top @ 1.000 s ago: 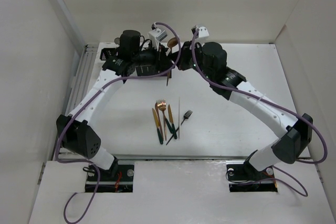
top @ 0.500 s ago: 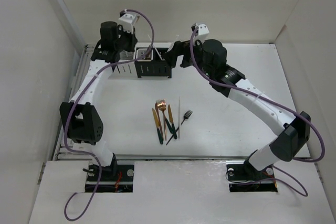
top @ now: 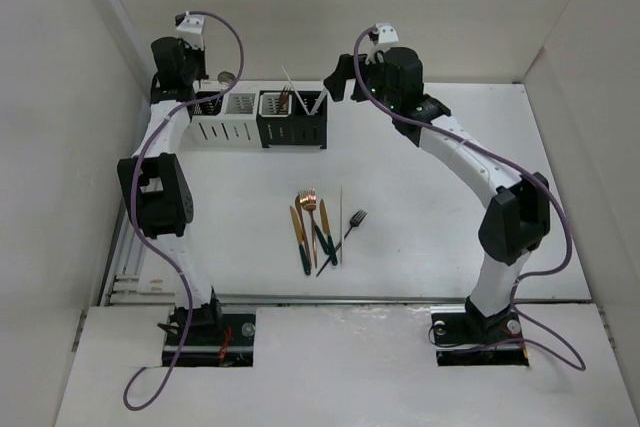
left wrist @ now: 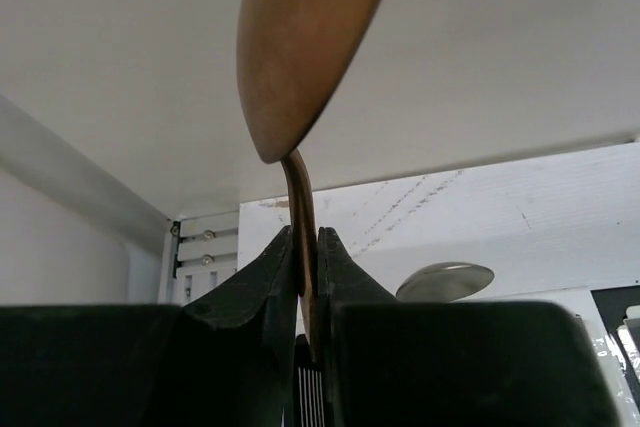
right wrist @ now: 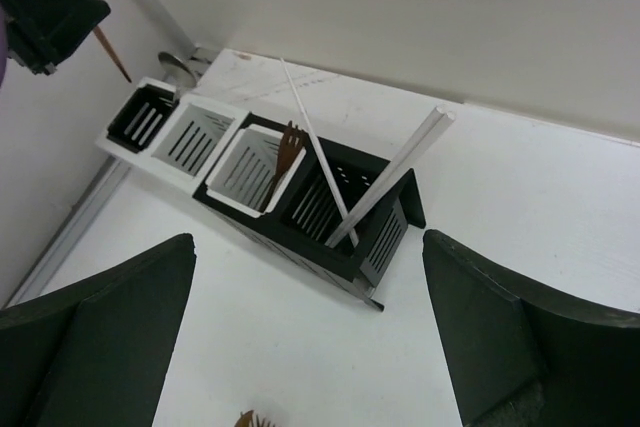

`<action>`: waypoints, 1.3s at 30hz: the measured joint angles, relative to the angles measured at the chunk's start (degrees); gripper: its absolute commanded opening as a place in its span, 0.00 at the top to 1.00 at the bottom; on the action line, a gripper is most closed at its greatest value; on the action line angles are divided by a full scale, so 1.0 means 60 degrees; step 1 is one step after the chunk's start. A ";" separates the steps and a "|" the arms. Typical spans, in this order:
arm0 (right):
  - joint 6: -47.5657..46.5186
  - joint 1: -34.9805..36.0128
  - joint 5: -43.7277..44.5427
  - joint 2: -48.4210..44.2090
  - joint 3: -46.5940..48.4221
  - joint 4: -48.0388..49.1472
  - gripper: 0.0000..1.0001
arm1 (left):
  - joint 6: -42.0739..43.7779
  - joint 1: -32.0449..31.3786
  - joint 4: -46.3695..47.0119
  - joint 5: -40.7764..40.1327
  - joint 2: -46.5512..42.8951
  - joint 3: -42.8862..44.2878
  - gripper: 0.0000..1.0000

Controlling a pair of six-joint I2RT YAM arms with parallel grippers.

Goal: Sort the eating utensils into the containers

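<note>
When viewed from overhead, left hand (top: pixel 185 82): high at the far left corner, above the left end of the containers (top: pixel 230 133); grip too small to read from here.
Containers: four joined caddies in a row at the far side of the desk (top: pixel 440 217), white on the left, black on the right.
Right hand (top: pixel 337 87): just beside the right end of the row, fingers apart, nothing between them.
Loose utensils (top: pixel 318 229): bunched mid-desk, well apart from the row; copper and dark-handled pieces, a thin white stick and a small dark fork among them.
Silver spoon (top: pixel 225 77): standing in the leftmost caddy.
Left wrist, left hand (left wrist: pixel 305 242): clamped tight on the neck of a copper spoon (left wrist: pixel 310 37), bowl upward.
Silver spoon (left wrist: pixel 445 280): standing beyond the fingers.
Right wrist, right hand (right wrist: pixel 308 242): spread wide, empty, over the black end of the containers (right wrist: pixel 290 237).
Copper fork (right wrist: pixel 288 147): standing tines up in the third caddy from the left.
White sticks (right wrist: pixel 400 167): leaning in the right-end black caddy.
Left hand (right wrist: pixel 45 12): at the top left corner, copper spoon (right wrist: pixel 100 42) handle slanting down, tip just short of the leftmost caddy.
</note>
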 measured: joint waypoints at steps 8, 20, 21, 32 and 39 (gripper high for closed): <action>-0.0036 -0.0102 -0.0437 0.0707 0.0608 -0.0302 0.00 | -0.0510 -0.0004 0.0317 0.0412 0.0528 -0.0022 1.00; -0.0248 -0.0102 -0.0095 -0.0113 0.0036 -0.0437 0.00 | -0.0831 0.0171 0.0714 0.0047 0.0506 -0.1920 0.64; -0.0280 -0.0102 -0.0047 -0.0248 -0.0066 -0.0441 0.00 | -0.0849 0.0197 0.0765 0.0011 0.0423 -0.2025 0.39; -0.0499 -0.0535 0.0776 -0.1016 0.0106 -0.2127 0.11 | -0.0823 0.0175 0.0237 -0.0849 -0.0375 -0.1683 0.14; -0.0627 -0.0634 0.0131 0.0492 0.0663 -0.2962 0.21 | -0.0739 -0.0127 -0.0692 -0.2004 -0.1450 -0.1118 0.14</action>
